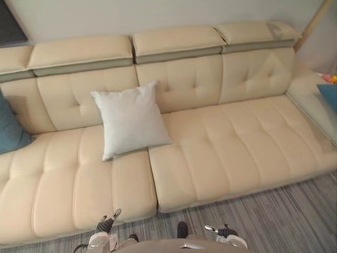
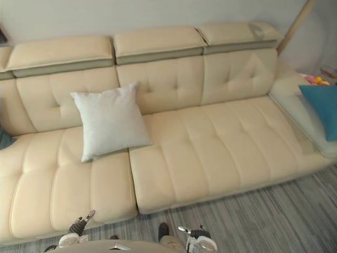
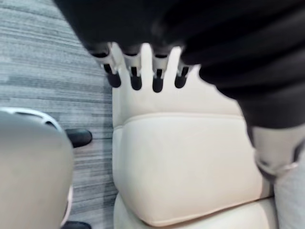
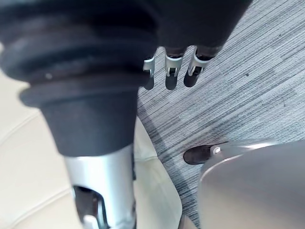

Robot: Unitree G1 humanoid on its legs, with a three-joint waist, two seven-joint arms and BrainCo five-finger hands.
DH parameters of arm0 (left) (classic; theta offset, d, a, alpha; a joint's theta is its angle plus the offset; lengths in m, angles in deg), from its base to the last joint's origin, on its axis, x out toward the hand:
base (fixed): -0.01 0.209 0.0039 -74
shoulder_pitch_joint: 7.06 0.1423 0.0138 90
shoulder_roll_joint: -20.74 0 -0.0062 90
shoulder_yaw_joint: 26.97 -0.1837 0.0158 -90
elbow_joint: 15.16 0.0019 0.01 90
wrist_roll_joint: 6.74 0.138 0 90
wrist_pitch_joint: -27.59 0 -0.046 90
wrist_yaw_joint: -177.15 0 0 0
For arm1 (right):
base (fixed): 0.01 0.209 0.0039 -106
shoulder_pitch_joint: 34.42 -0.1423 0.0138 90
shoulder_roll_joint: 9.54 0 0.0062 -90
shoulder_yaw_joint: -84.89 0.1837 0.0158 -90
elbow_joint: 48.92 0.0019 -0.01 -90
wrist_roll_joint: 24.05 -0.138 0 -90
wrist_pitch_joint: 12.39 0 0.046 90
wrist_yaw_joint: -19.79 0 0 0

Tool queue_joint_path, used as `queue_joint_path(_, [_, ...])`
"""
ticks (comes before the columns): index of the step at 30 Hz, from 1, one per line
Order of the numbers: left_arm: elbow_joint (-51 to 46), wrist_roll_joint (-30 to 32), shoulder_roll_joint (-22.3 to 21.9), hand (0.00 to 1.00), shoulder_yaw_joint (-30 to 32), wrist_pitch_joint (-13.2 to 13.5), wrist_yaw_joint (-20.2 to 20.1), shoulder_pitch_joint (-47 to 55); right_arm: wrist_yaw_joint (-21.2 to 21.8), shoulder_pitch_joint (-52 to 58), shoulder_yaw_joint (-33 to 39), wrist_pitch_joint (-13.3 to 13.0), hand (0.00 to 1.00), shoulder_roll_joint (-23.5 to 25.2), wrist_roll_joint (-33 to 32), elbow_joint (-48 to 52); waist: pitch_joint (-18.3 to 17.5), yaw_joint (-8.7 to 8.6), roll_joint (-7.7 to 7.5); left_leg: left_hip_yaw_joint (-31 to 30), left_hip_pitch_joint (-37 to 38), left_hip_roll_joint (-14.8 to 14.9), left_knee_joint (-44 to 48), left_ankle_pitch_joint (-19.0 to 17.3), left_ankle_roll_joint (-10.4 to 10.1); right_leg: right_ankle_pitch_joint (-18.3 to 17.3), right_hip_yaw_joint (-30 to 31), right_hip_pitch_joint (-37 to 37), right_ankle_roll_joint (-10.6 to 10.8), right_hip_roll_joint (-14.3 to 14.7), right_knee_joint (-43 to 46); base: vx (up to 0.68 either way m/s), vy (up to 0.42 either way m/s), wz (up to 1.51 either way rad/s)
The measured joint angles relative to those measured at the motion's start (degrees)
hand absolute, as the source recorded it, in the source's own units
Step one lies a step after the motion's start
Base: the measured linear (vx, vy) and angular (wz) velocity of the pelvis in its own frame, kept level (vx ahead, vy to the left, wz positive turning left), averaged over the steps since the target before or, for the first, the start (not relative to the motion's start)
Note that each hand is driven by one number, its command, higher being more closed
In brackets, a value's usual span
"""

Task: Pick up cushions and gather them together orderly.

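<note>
Left hand (image 1: 108, 223) and right hand (image 1: 225, 231): fingers straight, both empty, by the sofa (image 1: 226, 147) front edge. White cushion (image 1: 130, 118) leans on the sofa back, well ahead of the left hand. Blue cushion (image 1: 9, 132) lies far beyond the left hand, second blue cushion (image 2: 322, 108) far beyond the right hand.

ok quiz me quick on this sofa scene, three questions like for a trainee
1. True or false: the white cushion lies flat on the floor.
2. What does the left robot hand hold? A the white cushion, B a remote, C nothing.
3. What colour is the cushion at each end of the sofa?

Key
1. False: it leans on the sofa's backrest.
2. C: its fingers are straight, with nothing in them.
3. Blue: the left-end cushion and the right-end cushion.
</note>
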Motion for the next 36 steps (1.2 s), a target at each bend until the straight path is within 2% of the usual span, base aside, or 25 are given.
queue_joint_path(2, [-0.3, -0.1, 0.4, 0.00, 0.4, 0.0, 0.1, -1.1, -0.8, -0.3, -1.5, 0.1, 0.00, 1.2, 0.4, 1.9, 0.8, -0.07, -1.54, 2.2, -3.2, 0.0, 4.0, -0.9, 0.9, 0.3, 1.6, -2.9, 1.1, -0.4, 0.9, -0.19, -0.007, -0.40])
queue_joint_path(3, [-1.3, -0.1, 0.0, 0.00, 0.7, 0.0, 0.1, -1.2, -0.9, -1.1, -2.1, 0.1, 0.00, 1.6, 0.4, 2.4, 1.2, 0.01, -0.79, 3.6, -5.7, 2.0, 5.0, -1.0, 1.5, -3.1, -1.8, -4.9, 0.7, -1.1, 3.0, -0.21, -0.004, -0.40])
queue_joint_path(4, [-1.3, -0.1, 0.1, 0.00, 0.7, 0.0, 0.2, -1.3, -0.8, -1.5, -2.1, 0.1, 0.00, 1.9, 0.2, 2.5, 1.6, 0.09, -0.07, 4.0, -6.1, 2.5, 5.3, -1.0, 1.5, -4.6, -3.7, -6.6, -0.5, -1.4, 7.6, -0.14, -0.008, -0.31])
queue_joint_path(5, [-1.3, -0.1, 0.1, 0.00, 0.8, 0.0, 0.2, -1.1, -0.9, -1.9, -2.3, -0.1, 0.00, 2.0, 0.3, 2.5, 1.4, -0.01, -0.57, 4.1, -6.2, 3.2, 5.9, -0.9, 1.4, -8.8, -6.9, -8.7, -1.5, -3.0, 19.6, 0.02, -0.058, -0.05])
queue_joint_path(6, [-1.3, -0.1, 0.5, 0.00, 0.8, 0.0, 0.2, -0.5, -0.9, -0.9, -2.8, -0.1, 0.00, 2.0, 0.4, 2.0, 1.1, 0.26, -0.99, 3.8, -4.6, 3.1, 5.9, -0.7, 1.0, -12.8, -8.8, -6.4, -0.5, -5.6, 28.1, 0.04, -0.059, 0.03])
queue_joint_path(7, [-1.4, -0.1, 0.8, 0.00, 0.8, 0.0, 0.3, -0.2, -0.9, -0.3, -3.4, -0.1, 0.00, 2.0, 0.5, 1.7, 0.8, 0.45, -1.55, 3.8, -4.4, 2.9, 5.9, -0.6, 0.9, -13.5, -9.0, -4.9, -0.2, -6.6, 29.4, 0.06, -0.170, 0.11])
queue_joint_path(8, [-1.7, -0.2, 1.5, 0.00, 0.8, 0.0, 0.4, 0.3, -0.9, 0.1, -4.6, -0.1, 0.00, 2.1, 0.9, 1.7, 0.0, 0.75, -2.78, 3.7, -4.7, 2.3, 6.8, -0.5, 0.7, -15.3, -8.5, -2.6, 1.5, -8.6, 29.9, 0.00, -0.191, 0.03])
queue_joint_path(9, [-1.7, -0.2, 2.2, 0.00, 0.9, -0.1, 0.6, -0.2, -0.9, -0.6, -5.0, -0.2, 0.00, 2.0, 0.9, 1.8, -0.5, 0.66, -3.88, 3.1, -6.0, 1.9, 8.2, -0.1, 0.2, -15.9, -8.0, -2.7, 2.6, -8.2, 27.4, -0.02, -0.224, 0.01])
queue_joint_path(10, [-1.6, -0.2, 2.2, 0.00, 0.9, -0.1, 0.6, -0.3, -0.9, -0.7, -5.0, -0.2, 0.00, 1.9, 0.9, 1.8, -0.5, 0.67, -3.82, 3.1, -6.1, 1.9, 8.2, -0.1, 0.2, -15.9, -8.1, -2.7, 2.6, -8.0, 27.2, -0.04, -0.144, -0.15])
queue_joint_path(11, [-1.6, -0.2, 1.1, 0.00, 0.7, -0.1, 0.6, -0.5, -1.0, -1.6, -5.6, -0.3, 0.00, 1.1, 0.9, 1.8, -0.5, 1.05, -1.77, 2.3, -7.5, 2.9, 7.5, 1.0, -0.5, -15.3, -7.0, -1.5, 1.8, -5.5, 21.6, -0.10, -0.143, -0.24])
queue_joint_path(12, [-1.6, -0.2, 0.3, 0.00, 0.5, -0.1, 0.7, -0.8, -1.0, -2.3, -6.0, -0.1, 0.00, 0.1, 0.9, 1.7, -0.1, 1.17, -0.78, 2.3, -8.6, 3.1, 6.8, 2.4, -0.7, -14.9, -6.5, -0.7, 1.1, -4.6, 16.9, -0.11, -0.124, -0.24])
queue_joint_path(15, [-1.6, -0.3, -0.3, 0.00, -0.5, -0.1, 1.3, -1.1, -1.8, -3.1, -6.1, -0.1, 0.00, -0.7, 0.9, 1.7, 1.3, 1.26, 1.17, 0.2, -10.4, 4.6, 6.4, 4.8, -0.6, -9.8, -7.2, 1.5, 0.2, -2.0, 8.8, -0.18, -0.075, 0.01])
queue_joint_path(16, [-1.7, -0.4, -0.3, 0.00, -0.5, -0.1, 1.3, -1.1, -1.8, -3.0, -6.1, -0.1, 0.00, -0.8, 0.9, 1.7, 1.7, 1.30, 1.29, -0.2, -10.5, 4.9, 6.4, 4.8, -0.6, -9.0, -7.4, 2.1, 0.1, -1.7, 7.6, -0.18, -0.026, 0.12])
queue_joint_path(18, [-2.7, -0.3, -0.2, 0.00, -0.6, -0.1, 1.8, -1.6, -1.9, -2.8, -6.1, -0.1, 0.00, -0.5, 0.9, 1.7, 3.4, 1.47, 1.09, -0.8, -10.4, 5.0, 5.4, 6.3, -0.4, -6.6, -8.3, 3.4, 0.1, -1.2, 4.7, -0.21, 0.008, 0.14])
queue_joint_path(21, [-3.1, -0.3, -0.2, 0.00, -0.9, -0.1, 2.3, -1.6, -1.9, -3.1, -6.1, -0.1, 0.00, -0.4, 0.9, 1.7, 4.0, 1.47, 0.91, -0.5, -9.7, 4.3, 2.3, 9.0, 0.1, -6.0, -8.5, 2.7, 0.2, -1.5, 5.0, -0.21, 0.027, 0.07])
queue_joint_path(23, [-3.0, -0.3, -0.1, 0.00, -1.6, -0.1, 2.3, -1.5, -2.2, -2.8, -5.5, -0.1, 0.00, -0.4, 0.8, 1.8, 4.0, 1.24, 1.17, -2.2, -9.6, 3.3, -1.6, 10.3, -1.1, -6.1, -9.9, 1.1, -0.4, -2.4, 6.3, -0.24, 0.039, 0.23])
queue_joint_path(24, [-3.0, -0.3, -0.1, 0.00, -1.6, -0.1, 2.2, -1.5, -2.2, -2.6, -5.2, -0.1, 0.00, -0.3, 0.8, 1.9, 4.0, 1.08, 0.71, -2.3, -9.6, 2.6, -2.1, 8.6, -2.1, -5.8, -10.3, 0.9, -0.6, -3.1, 5.8, -0.21, 0.076, 0.27])
queue_joint_path(25, [-3.4, -0.3, -0.1, 0.00, -1.2, 0.0, 2.2, -1.9, -2.2, -1.8, -3.8, -0.1, 0.00, 0.9, 0.8, 1.9, 4.1, 1.12, -1.30, -1.9, -10.5, 1.2, 2.1, 6.4, -0.2, -5.3, -10.5, 0.5, -0.9, -5.3, 5.3, -0.13, 0.073, 0.12])
queue_joint_path(26, [-3.5, -0.3, -0.1, 0.00, -0.3, 0.1, 2.2, -2.3, -2.3, -1.3, -3.0, -0.1, 0.00, 1.1, 0.8, 2.0, 4.0, 1.32, -1.93, -2.2, -11.7, 0.4, 12.0, 3.8, 2.4, -4.9, -10.2, 0.3, -0.8, -6.8, 5.4, -0.14, 0.079, -0.05])
queue_joint_path(27, [-3.1, -0.2, -0.3, 0.00, 0.0, 0.0, 2.2, -1.8, -2.3, -0.3, -3.0, -0.1, 0.00, 0.9, 0.8, 2.0, 3.8, 1.18, -1.61, -2.6, -11.0, 0.6, 18.6, -1.5, 1.9, -4.5, -9.7, 0.5, -0.2, -6.8, 5.1, -0.16, 0.134, -0.33])
queue_joint_path(28, [-1.8, -0.2, -0.9, 0.00, 0.3, 0.0, 2.1, -1.1, -2.2, 0.6, -1.3, -0.5, 0.00, 0.6, 0.4, 3.3, 2.5, 0.66, 1.46, -3.8, -8.5, 1.1, 16.3, -7.4, 1.4, -3.8, -8.4, 1.0, 0.7, -4.7, 3.6, -0.13, 0.120, -0.44])
queue_joint_path(30, [-1.1, -0.2, -1.0, 0.00, 0.6, -0.1, 2.2, -0.8, -2.1, 1.3, -0.9, -0.3, 0.00, 1.1, 0.4, 3.2, 1.5, 0.41, 0.99, -3.0, -6.8, -0.7, 11.1, -6.0, 0.9, -2.6, -6.8, 2.0, 0.6, -5.1, 0.4, -0.07, 0.095, -0.31])
queue_joint_path(31, [-0.7, -0.1, -0.2, 0.00, 0.5, -0.1, 2.1, 0.0, -2.1, 1.7, -0.3, -0.1, 0.00, 2.1, 0.4, 3.0, 0.1, -0.37, -0.63, -2.7, -4.7, -2.5, 5.2, -3.8, 1.0, -2.2, -6.5, 2.2, 0.0, -5.7, -1.4, -0.02, 0.085, -0.01])
queue_joint_path(32, [-0.5, 0.1, 0.1, 0.00, 0.5, -0.2, 2.1, 0.1, -2.1, 1.8, 0.6, -0.1, 0.00, 2.5, 0.5, 2.4, -0.4, -0.71, -1.46, -2.8, -3.6, -3.4, 2.2, -2.8, 0.9, -2.0, -6.4, 2.3, 0.2, -6.0, -2.0, 0.01, 0.063, 0.11])
queue_joint_path(36, [0.8, 1.1, 0.3, 0.00, -0.1, -0.3, 2.0, 0.2, -2.1, 2.0, 0.8, 0.0, 0.00, 2.2, 0.9, 1.7, -1.0, -0.92, -1.51, -3.7, 1.0, -4.9, -4.9, 0.2, 0.5, -1.5, -4.9, 3.5, 1.2, -5.8, -2.2, 0.03, 0.013, 0.10])
